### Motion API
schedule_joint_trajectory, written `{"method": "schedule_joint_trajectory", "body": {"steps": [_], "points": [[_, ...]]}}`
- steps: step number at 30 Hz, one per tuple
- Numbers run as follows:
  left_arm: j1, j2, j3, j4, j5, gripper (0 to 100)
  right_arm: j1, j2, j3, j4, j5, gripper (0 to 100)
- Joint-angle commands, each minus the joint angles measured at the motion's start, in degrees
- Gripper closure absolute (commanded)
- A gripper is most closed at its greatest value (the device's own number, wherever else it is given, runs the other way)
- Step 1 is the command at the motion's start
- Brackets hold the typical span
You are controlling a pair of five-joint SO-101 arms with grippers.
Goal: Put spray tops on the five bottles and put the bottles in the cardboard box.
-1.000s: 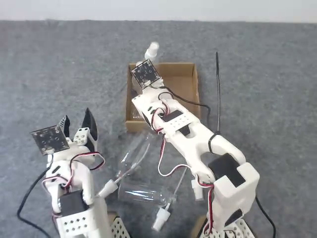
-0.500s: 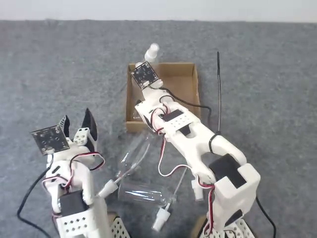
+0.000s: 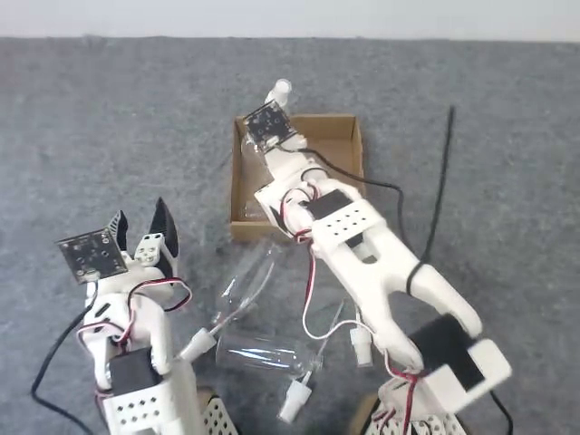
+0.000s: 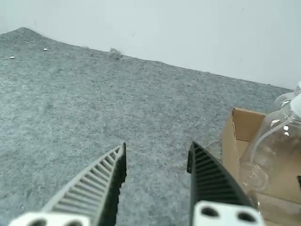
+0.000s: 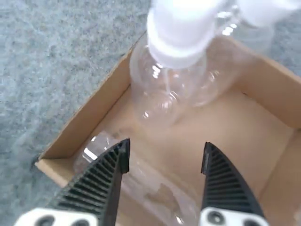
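Your R hand [image 5: 165, 148] is hovering, fingers apart, over the brown cardboard box [image 5: 89, 117], where a clear plastic bottle w/ white spray top [image 5: 169, 80] is standing. L hand [image 4: 158, 148] is gaping too, above the grey desk [image 4: 70, 94]; two more bottles without tops are lying btwn the arms.

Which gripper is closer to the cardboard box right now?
Right. The right gripper hangs open directly over the cardboard box, above the bottles inside it. The left gripper is open over the carpet, well apart from the box.
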State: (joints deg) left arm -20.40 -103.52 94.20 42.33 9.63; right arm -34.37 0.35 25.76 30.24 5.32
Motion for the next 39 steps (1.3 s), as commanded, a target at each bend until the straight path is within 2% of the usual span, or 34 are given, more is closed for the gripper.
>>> {"method": "schedule_joint_trajectory", "body": {"steps": [1, 8, 21, 27, 39], "points": [[-0.26, -0.88, -0.40, -1.85, -0.44, 81, 1.98, -9.01, -2.64, 5.76, -0.18, 81.0], [-0.26, -0.88, -0.40, -1.93, -0.44, 81, 1.54, -17.63, -2.64, 15.52, -0.18, 81.0], [-0.44, -0.88, -0.40, -1.93, -0.35, 81, 0.57, -27.91, -2.90, 26.15, 0.09, 81.1], [-5.36, -0.88, -0.75, -2.02, 0.00, 81, -1.45, -32.75, -2.90, 30.55, 0.09, 81.1], [-7.30, -0.88, -0.84, -2.81, 0.00, 81, -7.69, -39.60, -2.64, 39.60, 0.09, 80.7]]}}
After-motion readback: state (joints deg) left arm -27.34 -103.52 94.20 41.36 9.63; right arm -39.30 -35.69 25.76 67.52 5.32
